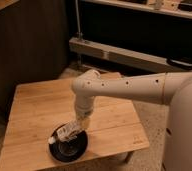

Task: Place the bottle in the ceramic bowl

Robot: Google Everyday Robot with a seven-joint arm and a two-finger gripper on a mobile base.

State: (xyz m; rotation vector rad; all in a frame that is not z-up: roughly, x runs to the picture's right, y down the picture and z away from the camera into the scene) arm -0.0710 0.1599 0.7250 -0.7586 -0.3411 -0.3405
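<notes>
A dark ceramic bowl (69, 146) sits on the wooden table (34, 107) near its front edge. A clear plastic bottle (65, 132) with a white cap (51, 140) lies tilted over the bowl, cap end toward the left rim. My gripper (79, 125) hangs straight down from the white arm (119, 86) and meets the bottle's right end just above the bowl. Whether the bottle rests on the bowl or hangs in the gripper cannot be told.
The table's front edge runs just below the bowl. A dark cabinet (29, 40) stands behind the table on the left. A low metal shelf rail (124, 54) crosses the back. My white base (184, 130) fills the right side.
</notes>
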